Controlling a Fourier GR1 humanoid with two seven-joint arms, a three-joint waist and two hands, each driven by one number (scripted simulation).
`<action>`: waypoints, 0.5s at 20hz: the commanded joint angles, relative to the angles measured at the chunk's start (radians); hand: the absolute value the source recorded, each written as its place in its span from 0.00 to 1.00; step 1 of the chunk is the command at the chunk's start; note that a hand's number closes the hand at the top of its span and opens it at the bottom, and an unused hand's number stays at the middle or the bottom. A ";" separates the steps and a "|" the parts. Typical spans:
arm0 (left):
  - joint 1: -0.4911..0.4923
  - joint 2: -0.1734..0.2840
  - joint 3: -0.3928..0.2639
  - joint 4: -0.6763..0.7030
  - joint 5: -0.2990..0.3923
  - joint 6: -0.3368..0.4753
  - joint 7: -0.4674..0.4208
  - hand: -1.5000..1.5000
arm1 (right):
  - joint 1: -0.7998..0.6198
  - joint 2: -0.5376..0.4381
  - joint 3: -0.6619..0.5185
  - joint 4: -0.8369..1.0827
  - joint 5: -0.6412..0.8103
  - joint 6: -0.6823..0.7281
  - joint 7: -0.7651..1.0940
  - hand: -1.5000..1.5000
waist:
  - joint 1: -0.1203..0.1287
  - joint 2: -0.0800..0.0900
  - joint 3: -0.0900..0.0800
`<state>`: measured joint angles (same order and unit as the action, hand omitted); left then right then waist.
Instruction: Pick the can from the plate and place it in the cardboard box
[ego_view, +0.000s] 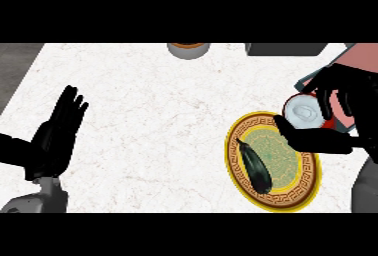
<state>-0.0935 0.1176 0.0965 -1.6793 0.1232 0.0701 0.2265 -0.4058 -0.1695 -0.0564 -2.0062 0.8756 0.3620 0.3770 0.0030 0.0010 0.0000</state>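
Carrying can (304, 111) off plate (310, 176) | right hand (341, 107) fingers curled round it | left hand (57, 131) fingers straight | advised keeping level toward box.

Yellow, green-centred patterned plate (308, 172)

The counter (162, 115) looks like polished white stone, smooth, with faint brownish veins. On it the plate (306, 192) looks like glazed ceramic, its gold-patterned rim catching a soft sheen. The eggplant (258, 167) lying there has a dark, glossy skin. The can (304, 111) shows a pale, smooth metallic end and a red wall. Each robot hand, left (59, 132) and right (347, 100), is matt black, and the forearm (37, 200) is dull grey.
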 joint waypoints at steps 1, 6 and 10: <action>-0.016 0.016 0.006 -0.055 0.005 0.007 0.060 0.50 | -0.092 -0.082 -0.135 0.126 -0.061 0.023 -0.031 1.00 | 0.002 -0.001 0.000; -0.037 -0.017 -0.020 0.000 -0.015 0.019 0.036 0.50 | -0.067 -0.180 -0.199 0.310 0.002 -0.134 -0.202 1.00 | 0.002 0.002 0.001; -0.008 -0.018 -0.025 0.002 -0.020 0.002 -0.004 0.50 | -0.203 -0.226 -0.210 0.611 0.073 -0.273 -0.282 1.00 | 0.015 0.004 0.000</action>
<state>-0.1134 0.1070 0.0836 -1.6676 0.1095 0.0747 0.2319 -0.5423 -0.3413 -0.2333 -1.5933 0.9101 0.1884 0.1812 0.0125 0.0042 0.0003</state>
